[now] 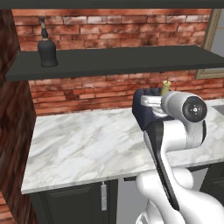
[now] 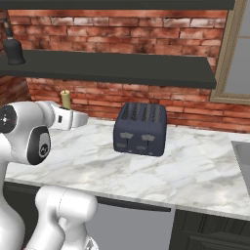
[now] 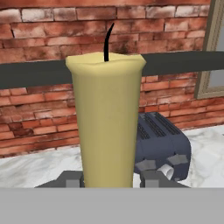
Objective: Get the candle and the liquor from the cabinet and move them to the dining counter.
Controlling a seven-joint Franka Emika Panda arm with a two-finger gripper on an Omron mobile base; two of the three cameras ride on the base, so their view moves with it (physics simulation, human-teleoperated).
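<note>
Hand (image 3: 107, 179) is closed on candle (image 3: 106, 118), held upright between pads, raised above worktop near toaster (image 2: 140, 128). Liquor (image 1: 47, 51) is left on cabinet shelf (image 1: 118, 61), up and to left of hand. Dining counter is not seen; transport reqd.

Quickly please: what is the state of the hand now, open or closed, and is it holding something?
Hand: closed on the candle, holding it upright.
</note>
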